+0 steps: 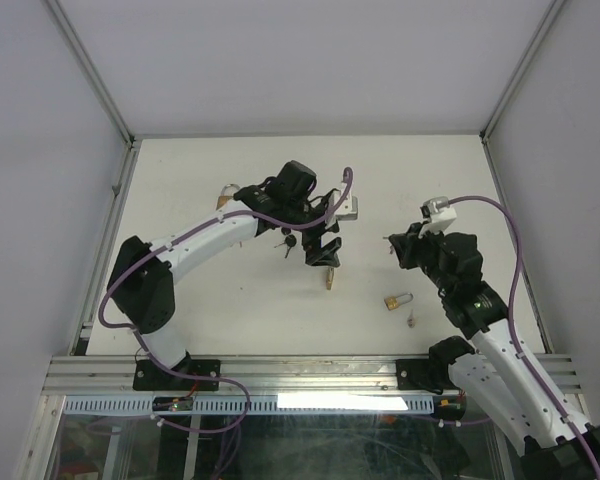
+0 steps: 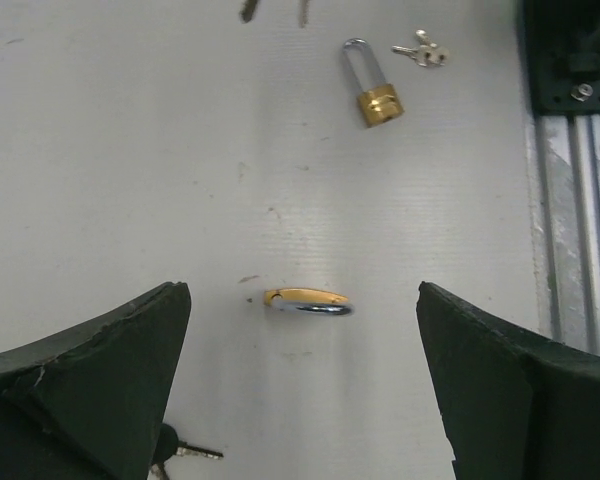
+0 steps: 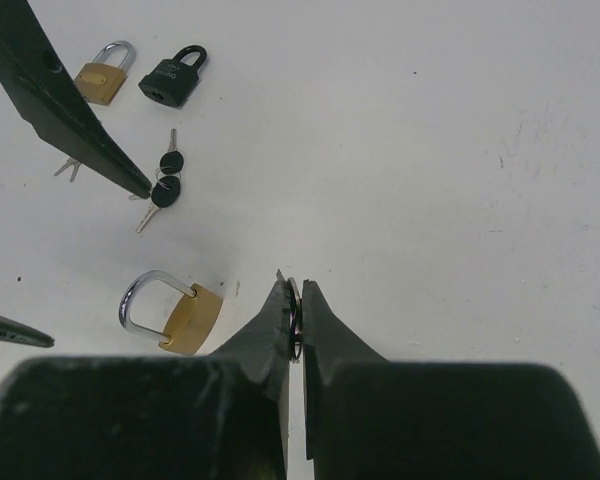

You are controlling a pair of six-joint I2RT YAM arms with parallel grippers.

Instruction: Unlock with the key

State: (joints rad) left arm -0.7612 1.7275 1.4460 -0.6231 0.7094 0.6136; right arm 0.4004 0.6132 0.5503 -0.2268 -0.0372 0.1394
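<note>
Left gripper (image 2: 302, 290): spread wide and holding nothing, one finger at each lower corner of the left wrist view.
Brass padlock (image 2: 300, 298): on the white table (image 2: 130, 150) at the centre of that view, in the gap between the two fingers and touching neither.
Padlock axis: seen edge-on, it runs up and down the frame, with the body on the upper side and the shackle on the lower.
Same padlock from the right wrist: lower left of the frame, with the shackle up-left and the body end turned down-right.
Right gripper (image 3: 294, 288): clenched on a thin metal piece, judged to be the key (image 3: 296, 318), though too little shows to be sure.
Relation that matters: the body end faces the key tip from just left of it, near but apart. The keyway itself cannot be seen.
Nearer arm: the left, already straddling the lock and probably meant to steady it.
</note>
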